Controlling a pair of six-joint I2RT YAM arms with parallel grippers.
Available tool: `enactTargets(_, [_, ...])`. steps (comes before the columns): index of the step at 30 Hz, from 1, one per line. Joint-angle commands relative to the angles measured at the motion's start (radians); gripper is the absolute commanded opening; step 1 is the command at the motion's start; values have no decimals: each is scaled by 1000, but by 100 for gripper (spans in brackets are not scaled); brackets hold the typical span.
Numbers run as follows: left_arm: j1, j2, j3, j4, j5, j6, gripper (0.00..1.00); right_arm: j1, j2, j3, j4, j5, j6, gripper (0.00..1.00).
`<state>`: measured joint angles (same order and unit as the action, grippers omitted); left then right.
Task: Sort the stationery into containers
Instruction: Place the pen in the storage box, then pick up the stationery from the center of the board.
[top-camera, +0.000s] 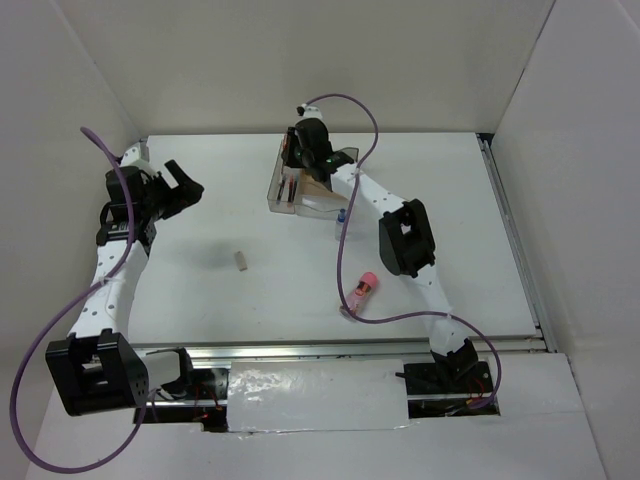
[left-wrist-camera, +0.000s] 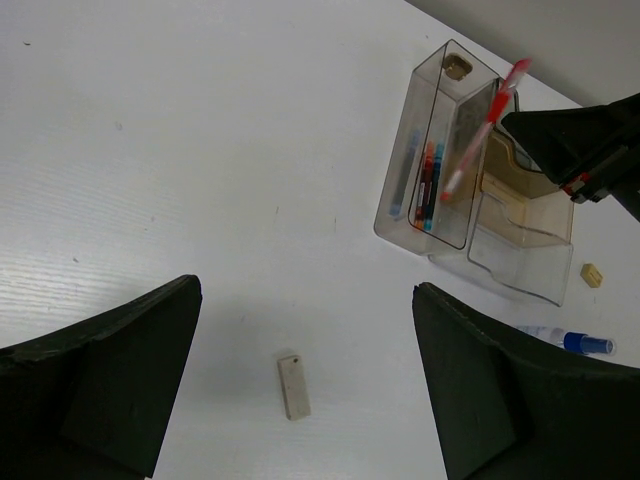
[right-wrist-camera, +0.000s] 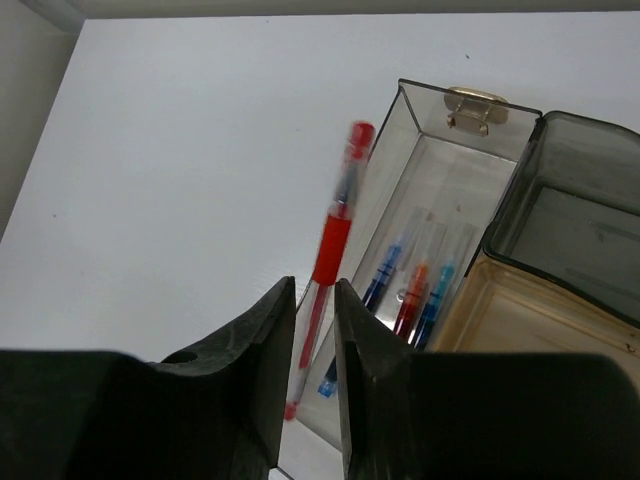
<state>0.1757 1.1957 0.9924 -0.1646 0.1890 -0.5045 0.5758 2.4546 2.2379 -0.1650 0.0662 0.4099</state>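
The smoky organizer tray (top-camera: 296, 203) stands at the back centre. My right gripper (right-wrist-camera: 315, 285) hovers over its long narrow compartment (right-wrist-camera: 437, 170). Its jaws are slightly apart, wider than the red pen (right-wrist-camera: 333, 235). That pen hangs blurred between and below them, tilted, with its tip at the compartment's near edge. Several pens (right-wrist-camera: 412, 296) lie in that compartment. My left gripper (left-wrist-camera: 305, 290) is open and empty above the table, to the left of a beige block (left-wrist-camera: 293, 387). A second beige block (left-wrist-camera: 593, 274) and the blue-capped bottle (left-wrist-camera: 568, 341) lie beside the tray. The pink tube (top-camera: 363, 289) lies mid-table.
White walls close in the table at the back and on both sides. The right arm's purple cable (top-camera: 345, 250) loops over the table near the pink tube. A small brass-coloured piece (right-wrist-camera: 472, 104) sits at the far end of the long compartment.
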Motion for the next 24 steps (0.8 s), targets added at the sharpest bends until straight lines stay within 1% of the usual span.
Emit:
enactTargets(1, [8, 7, 0, 36, 9, -8, 99, -5, 26, 43, 55, 14, 30, 30])
enactTargets(4, [8, 18, 17, 28, 12, -8, 99, -11, 32, 45, 47, 18, 55, 36])
enactTargets(5, [7, 19, 18, 25, 12, -8, 99, -11, 29, 45, 44, 18, 56, 41])
enactTargets(8, [8, 22, 25, 22, 13, -8, 99, -17, 4, 43, 26, 1, 61, 44])
enactTargets(10, [8, 19, 34, 11, 13, -5, 99, -19, -64, 34, 3, -9, 56, 44])
enactTargets(12, [7, 7, 41, -6, 13, 3, 99, -21, -190, -18, -56, -39, 55, 44])
enactTargets(13, [8, -8, 41, -12, 9, 6, 99, -17, -309, -102, -88, -36, 56, 44])
enactTargets(14, [8, -18, 41, -13, 6, 12, 99, -17, -372, -148, -102, -28, 61, 44])
enactTargets(15, [8, -27, 38, -15, 0, 15, 99, -17, -434, -250, -138, -17, 64, 45])
enactTargets(16, [8, -44, 38, -18, -2, 18, 99, -16, -560, -308, -152, -5, 64, 45])
enactTargets(17, [8, -51, 38, -24, -2, 27, 99, -14, -624, -363, -162, 26, 64, 46])
enactTargets(18, [7, -59, 38, -33, -3, 29, 99, -14, -678, -488, -174, 35, 66, 46])
enactTargets(19, [4, -71, 40, -39, -5, 38, 99, -16, -786, -553, -174, 35, 64, 47])
enactTargets(20, [4, -74, 35, -44, -5, 44, 99, -25, -836, -610, -174, 37, 64, 47])
enactTargets(21, [-2, -88, 34, -44, -6, 50, 99, -28, -877, -723, -165, 41, 64, 47])
enactTargets(22, [-5, -93, 29, -44, -14, 61, 99, -31, -946, -771, -159, 41, 57, 47])
enactTargets(23, [-8, -94, 25, -42, -10, 73, 99, -37, -977, -850, -153, 40, 44, 47])
enactTargets(24, [-12, -97, 25, -42, -7, 87, 99, -40, -1018, -877, -134, 41, 40, 47])
